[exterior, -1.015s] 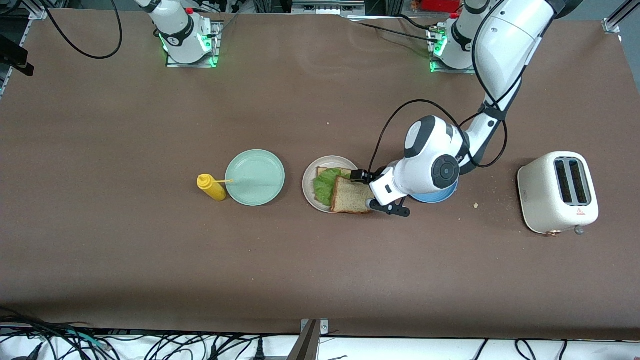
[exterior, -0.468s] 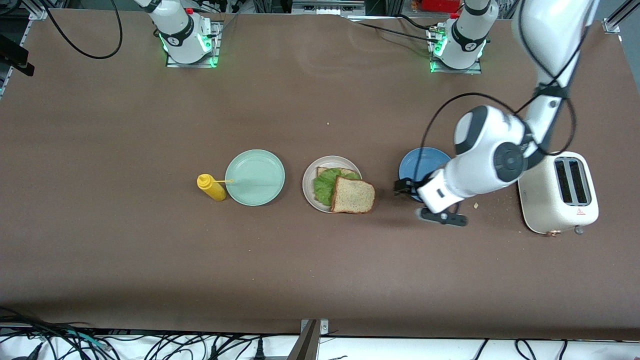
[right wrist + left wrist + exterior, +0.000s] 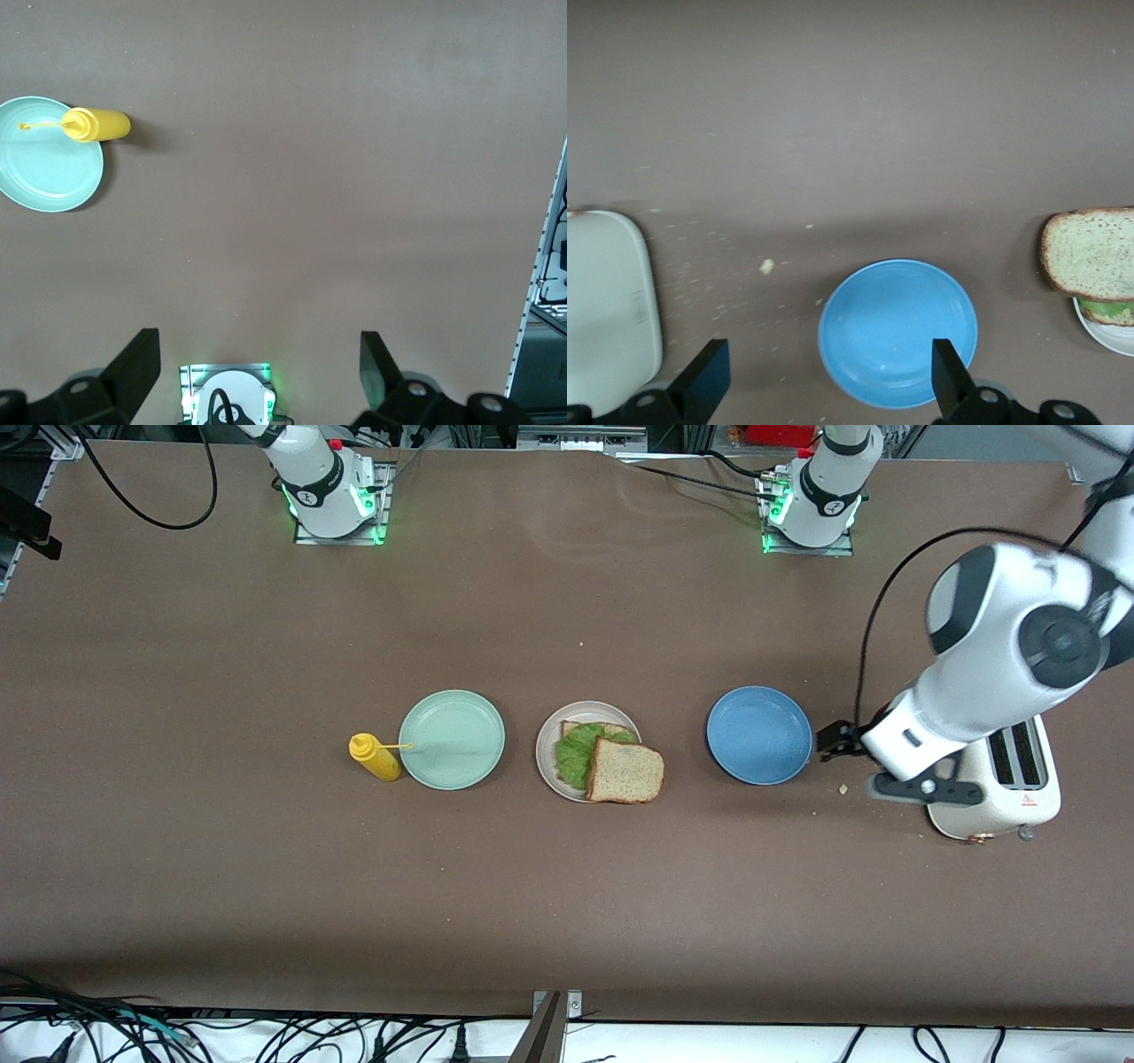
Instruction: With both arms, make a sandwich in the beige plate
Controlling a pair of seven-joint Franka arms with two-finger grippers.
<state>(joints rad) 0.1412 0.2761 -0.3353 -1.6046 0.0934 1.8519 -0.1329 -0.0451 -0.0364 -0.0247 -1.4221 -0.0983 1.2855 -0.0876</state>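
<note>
My left gripper (image 3: 824,390) hangs with its fingers spread wide and nothing between them, up in the air over the table between the blue plate (image 3: 759,735) and the toaster (image 3: 1019,779). My right gripper (image 3: 257,381) is also wide open and empty, waiting high above its own base. The sandwich (image 3: 611,766) lies on the beige plate (image 3: 547,766), its top slice overhanging the rim toward the blue plate. Beside the beige plate, toward the right arm's end, sit the green plate (image 3: 452,740) and mustard bottle (image 3: 375,757).

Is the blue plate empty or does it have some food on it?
Empty. The blue plate shows only its bare blue surface in the front and left wrist views.
</note>
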